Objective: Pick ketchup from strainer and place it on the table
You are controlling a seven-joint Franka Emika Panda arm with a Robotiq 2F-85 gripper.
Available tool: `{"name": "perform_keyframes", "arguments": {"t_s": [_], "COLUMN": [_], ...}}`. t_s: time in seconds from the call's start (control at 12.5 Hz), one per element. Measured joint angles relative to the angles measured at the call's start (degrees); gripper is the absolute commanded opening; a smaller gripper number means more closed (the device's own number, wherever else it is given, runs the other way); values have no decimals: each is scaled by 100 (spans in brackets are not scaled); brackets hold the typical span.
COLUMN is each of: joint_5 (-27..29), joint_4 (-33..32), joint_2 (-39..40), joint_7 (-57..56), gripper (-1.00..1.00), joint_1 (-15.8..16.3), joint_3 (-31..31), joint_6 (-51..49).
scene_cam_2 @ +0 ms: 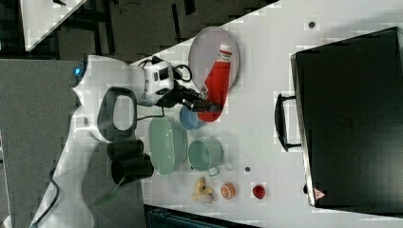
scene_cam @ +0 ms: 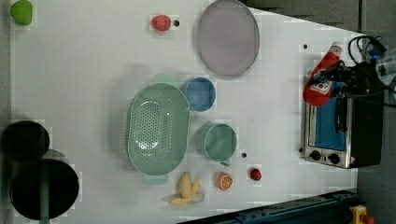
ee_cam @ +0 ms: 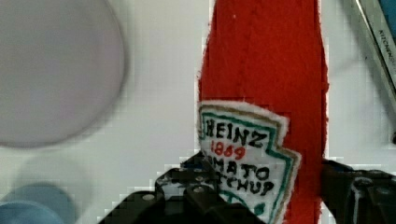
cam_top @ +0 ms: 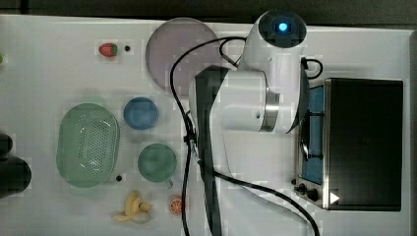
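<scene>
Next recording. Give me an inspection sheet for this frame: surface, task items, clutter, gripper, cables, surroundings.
Surface: white flat table with small dark holes.
Task items: red ketchup bottle with white cap and shield label held in the air; pale green oval perforated strainer holds nothing.
Clutter: grey-lilac round plate, blue cup, green cup, strawberry, banana, orange slice, small red round item, toaster oven.
Gripper: black gripper shut on the bottle at its label.
Cables: black cable along the arm.
Surroundings: dark round containers at the table edge.

Two cups [scene_cam: 201, 94] [scene_cam: 219, 142], one strainer [scene_cam: 158, 128]
</scene>
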Motion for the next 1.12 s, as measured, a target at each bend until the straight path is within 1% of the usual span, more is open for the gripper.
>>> {"name": "perform_keyframes", "arguments": {"t_s": [0.08,0.32,0.48,0.8,0.88,1.12], "joint_5": [-148,-155,-143,-217,-201,-234], "joint_4": [-201,-968,-1416,-1886,-1919,-1998], "joint_2": [0,-1,80,439,518,729], "joint_7": [-4,-22,-47,-80,-80,-86], "gripper": [19,19,19,19,27,90], "joint_1": [21,122,290,492,504,463], "joint_3": [-8,120,108,38,14,-120], "joint_6": [273,887,1063,2051,2280,2817]}}
